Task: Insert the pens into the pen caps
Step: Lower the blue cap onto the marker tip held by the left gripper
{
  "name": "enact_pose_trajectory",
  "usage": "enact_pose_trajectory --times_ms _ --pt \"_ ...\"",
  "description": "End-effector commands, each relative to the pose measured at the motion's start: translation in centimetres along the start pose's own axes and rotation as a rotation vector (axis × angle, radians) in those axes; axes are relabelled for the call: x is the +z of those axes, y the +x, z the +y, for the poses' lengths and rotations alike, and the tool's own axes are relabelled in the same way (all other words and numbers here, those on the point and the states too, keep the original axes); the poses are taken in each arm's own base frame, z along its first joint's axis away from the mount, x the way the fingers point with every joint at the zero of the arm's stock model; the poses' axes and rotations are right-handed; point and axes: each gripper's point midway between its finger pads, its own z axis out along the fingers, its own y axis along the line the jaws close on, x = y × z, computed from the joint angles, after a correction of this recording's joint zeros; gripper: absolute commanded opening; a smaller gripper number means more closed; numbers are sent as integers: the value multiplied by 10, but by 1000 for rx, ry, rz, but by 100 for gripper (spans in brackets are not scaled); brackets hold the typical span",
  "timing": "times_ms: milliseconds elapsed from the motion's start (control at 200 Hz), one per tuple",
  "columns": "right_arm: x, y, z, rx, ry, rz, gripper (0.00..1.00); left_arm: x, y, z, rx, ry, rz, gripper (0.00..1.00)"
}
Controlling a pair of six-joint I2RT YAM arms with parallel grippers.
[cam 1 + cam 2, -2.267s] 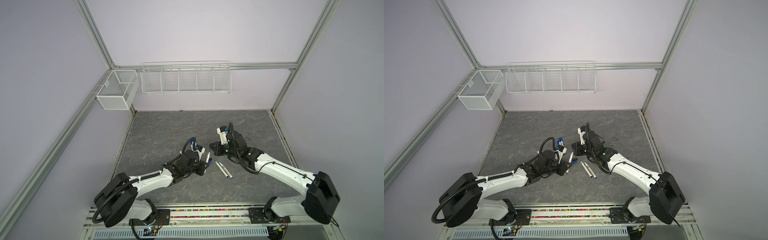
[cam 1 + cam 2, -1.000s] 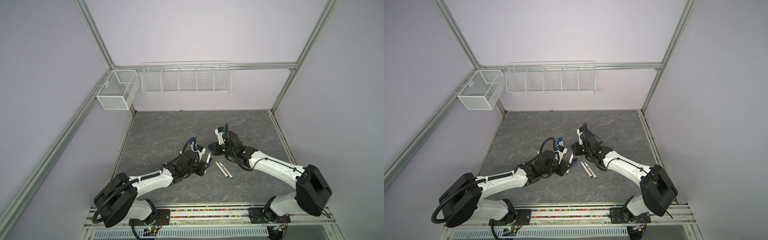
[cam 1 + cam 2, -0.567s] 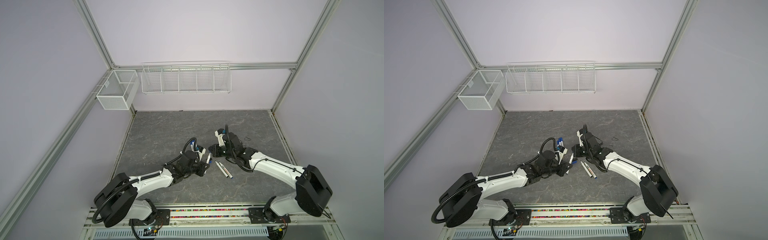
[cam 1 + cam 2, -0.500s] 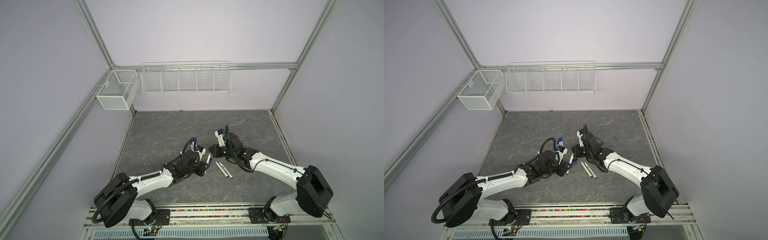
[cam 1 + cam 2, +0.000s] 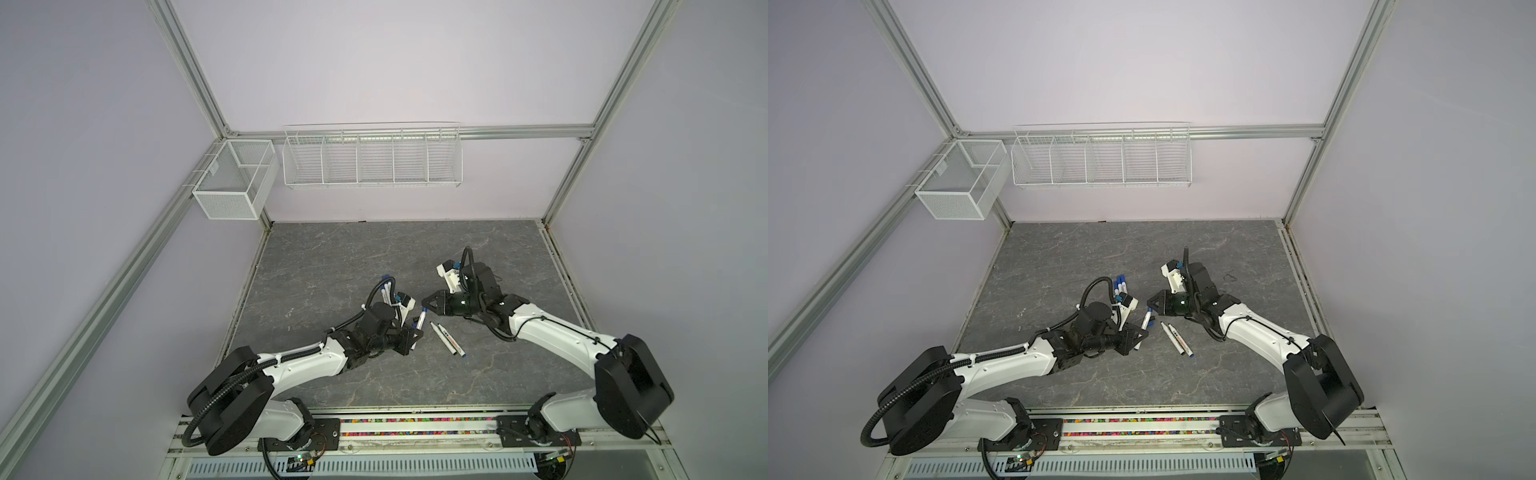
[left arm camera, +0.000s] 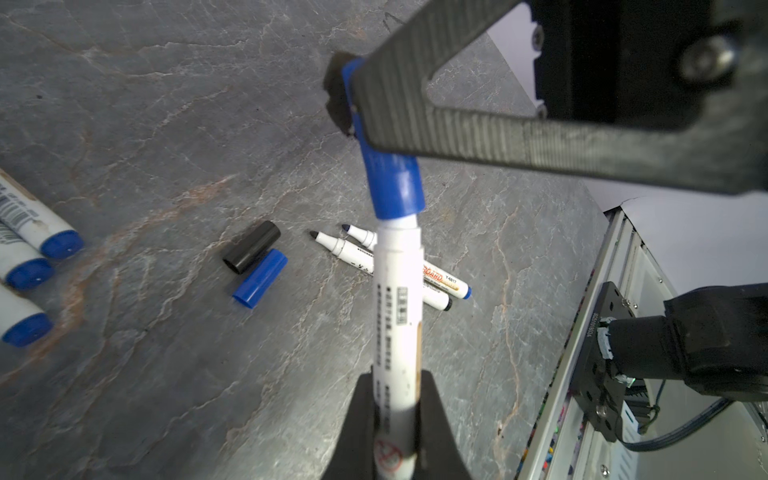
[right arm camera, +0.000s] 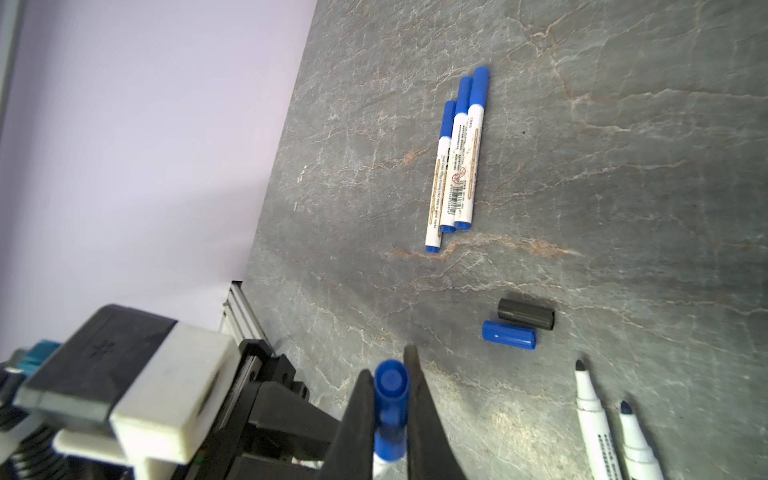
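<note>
**Here, pen and cap meet between the two arms**

In both top views the arms meet low over the middle of the grey counter (image 5: pixel 332 257), but what they hold is little more than a white sliver there. The left wrist view gives the detail. The left fingers (image 6: pixel 359 428) are closed narrow on the lower barrel of a white pen (image 6: pixel 397 316). Its tip end sits inside a blue cap (image 6: pixel 392 183), with a short white neck showing below the cap's rim. The right fingers (image 7: pixel 419 419) pinch that blue cap from both sides. The right wrist view shows its closed end head-on and almost nothing of the barrel.

Only the wrist views show the loose caps clearly. A black cap (image 6: pixel 251 247) and a loose blue cap (image 6: pixel 259 278) lie side by side, near two uncapped pens (image 6: pixel 345 251) that rest together on the counter. Three capped pens (image 7: pixel 457 166) lie bunched well apart from these. The right wrist view shows them whole; the left wrist view shows only their blue end plugs and part of their white barrels. In both top views their capped ends show beside the left arm's cable.
</note>
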Motion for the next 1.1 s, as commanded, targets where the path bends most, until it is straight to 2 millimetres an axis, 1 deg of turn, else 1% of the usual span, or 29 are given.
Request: enact_pose_trajectory --times_ms 0,235,465,790,920,1095 --pt "-8 36 -2 81 -75 147 7 -8 -22 4 5 -30 -95 0" --pt "-18 60 9 86 -158 230 7 -8 -23 4 1 -27 -102 0" --pt "-29 83 8 47 -144 284 7 -7 -24 2 2 -15 -108 0" --pt "-25 122 17 3 -168 412 7 -8 -24 3 2 -19 -112 0" --pt "-25 129 20 8 -191 439 7 -8 -25 3 1 -17 -114 0" --pt "-27 136 29 -13 -230 468 7 -9 -27 0 4 -4 -119 0"
